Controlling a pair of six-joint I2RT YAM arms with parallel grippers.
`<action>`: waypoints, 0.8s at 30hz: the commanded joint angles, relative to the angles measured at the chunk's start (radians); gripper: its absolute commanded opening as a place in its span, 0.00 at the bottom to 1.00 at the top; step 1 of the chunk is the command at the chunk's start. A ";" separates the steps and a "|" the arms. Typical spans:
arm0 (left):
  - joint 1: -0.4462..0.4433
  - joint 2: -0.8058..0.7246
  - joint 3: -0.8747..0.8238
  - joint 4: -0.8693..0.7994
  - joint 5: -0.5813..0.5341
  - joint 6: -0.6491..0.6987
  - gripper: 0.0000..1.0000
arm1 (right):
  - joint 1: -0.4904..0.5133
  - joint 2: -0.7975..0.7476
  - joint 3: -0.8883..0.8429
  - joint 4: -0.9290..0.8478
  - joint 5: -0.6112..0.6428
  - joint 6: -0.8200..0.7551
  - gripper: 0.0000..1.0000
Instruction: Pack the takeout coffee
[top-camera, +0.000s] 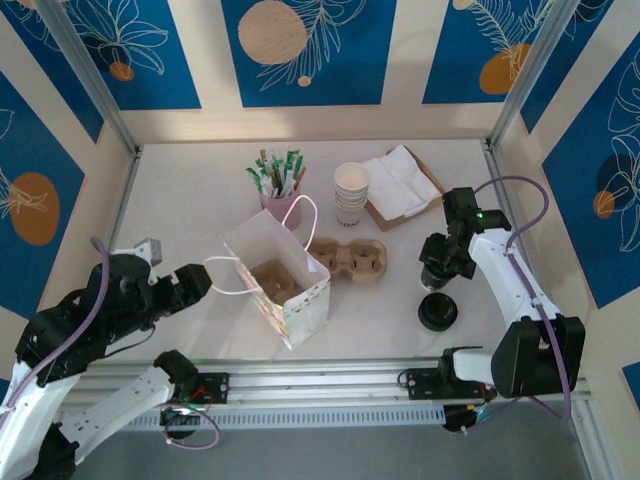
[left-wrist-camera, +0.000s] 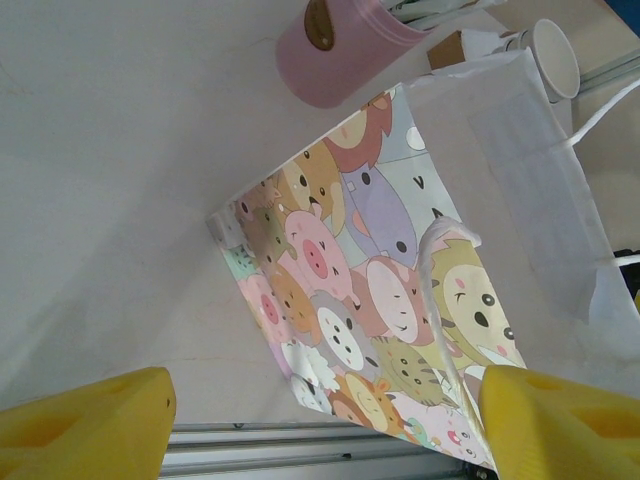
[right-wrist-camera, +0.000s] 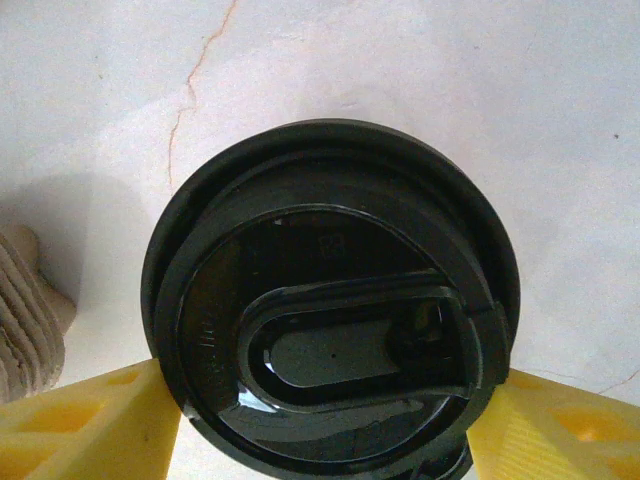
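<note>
A paper bag (top-camera: 285, 290) printed with cartoon animals (left-wrist-camera: 360, 290) stands open mid-table with a cardboard cup carrier (top-camera: 272, 278) inside it. My left gripper (top-camera: 200, 280) is open just left of the bag (left-wrist-camera: 325, 392), and the bag's white handle (left-wrist-camera: 445, 300) runs past its right finger. My right gripper (top-camera: 437, 272) is shut on a black coffee lid (right-wrist-camera: 330, 300), yellow fingers pressing both sides of its rim (right-wrist-camera: 325, 400). Another black lid lies on the table just in front of it. A stack of white cups (top-camera: 351, 190) stands behind the bag.
A second cardboard carrier (top-camera: 352, 260) lies right of the bag, its edge (right-wrist-camera: 25, 320) in the right wrist view. A pink cup (top-camera: 283, 205) of sticks and packets and napkins on a brown tray (top-camera: 405, 185) sit at the back. A metal rail (top-camera: 330, 380) runs along the near edge.
</note>
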 joint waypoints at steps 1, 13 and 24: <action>-0.002 0.007 -0.001 0.016 0.011 0.003 0.80 | 0.005 0.003 -0.022 -0.002 0.008 0.024 0.71; -0.002 0.013 0.006 0.018 0.014 0.008 0.80 | 0.002 -0.050 0.001 0.002 -0.031 0.043 0.68; -0.003 0.022 0.013 0.055 0.034 0.035 0.80 | 0.041 -0.168 0.135 -0.075 -0.107 0.041 0.65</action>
